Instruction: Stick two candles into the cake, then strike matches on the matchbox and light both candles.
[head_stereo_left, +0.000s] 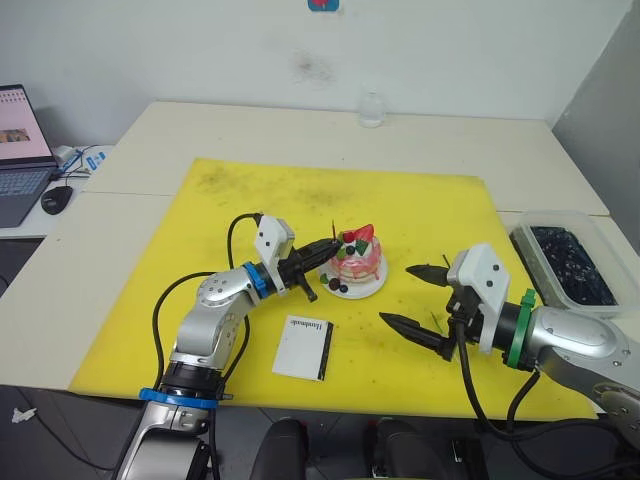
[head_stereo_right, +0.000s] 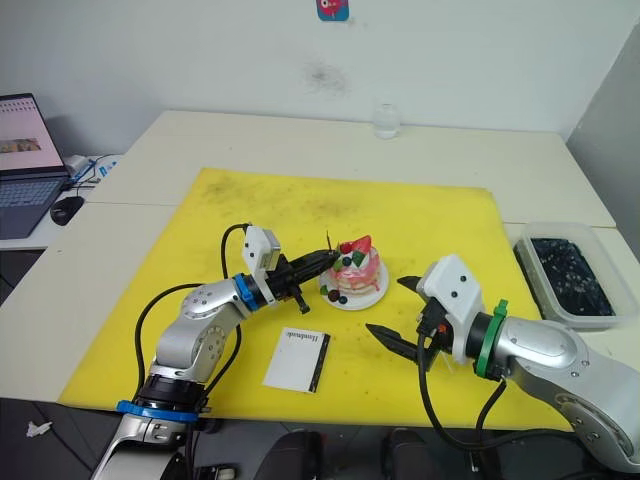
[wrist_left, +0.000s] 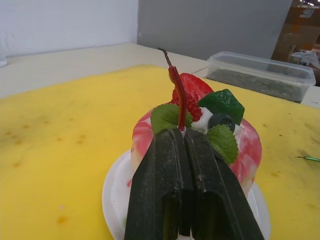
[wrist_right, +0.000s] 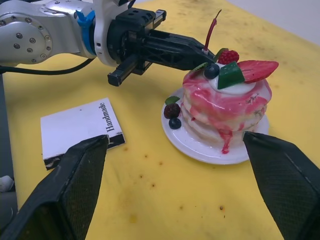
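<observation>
Left gripper pinches a candle upright at the cake's top, 9 o'clock edge. Right gripper hangs spread wide at the cake's 4 o'clock. Matchbox lies at 7 o'clock. Clear tub (dark contents, unidentifiable) sits at 3 o'clock.
</observation>
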